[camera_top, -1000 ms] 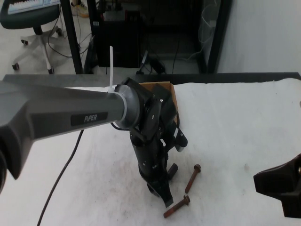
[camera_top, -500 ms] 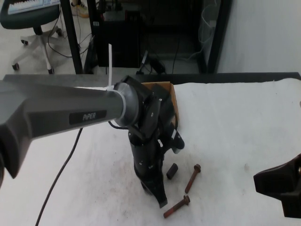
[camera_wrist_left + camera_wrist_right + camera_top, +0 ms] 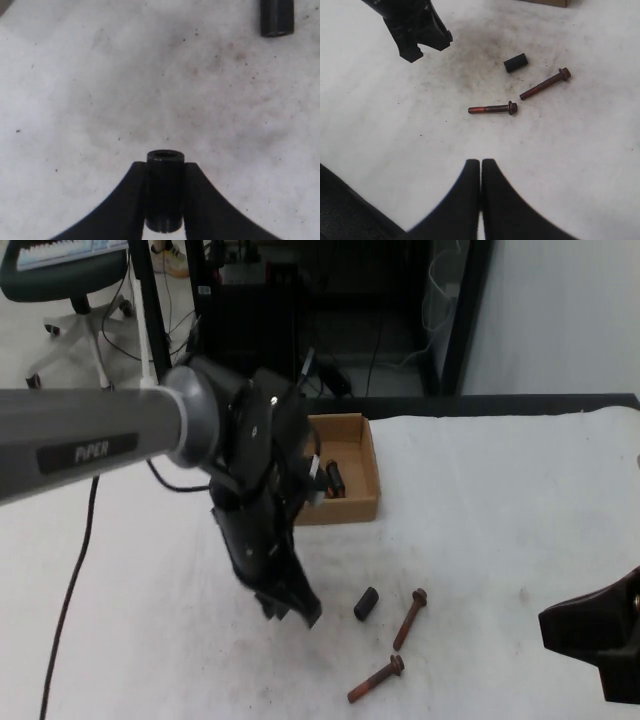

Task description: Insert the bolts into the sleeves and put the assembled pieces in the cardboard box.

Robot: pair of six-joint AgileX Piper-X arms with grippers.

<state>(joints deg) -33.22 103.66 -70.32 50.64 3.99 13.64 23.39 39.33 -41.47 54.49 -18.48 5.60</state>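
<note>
My left gripper is shut on a short black sleeve, held between its fingers just above the white cloth. In the high view this gripper hangs left of a second black sleeve that lies loose on the cloth. Two rusty bolts lie to the right of and in front of that sleeve. The cardboard box stands behind them with a dark piece inside. My right gripper is shut and empty, a short way from the nearer bolt.
The right arm's black body sits at the bench's front right. A cable trails over the cloth at the left. The bench's far edge runs behind the box. Bare cloth lies right of the bolts.
The left arm has swung to the left, away from the bolts, uncovering the cardboard box and the loose sleeve. The right arm has stayed where it was.
</note>
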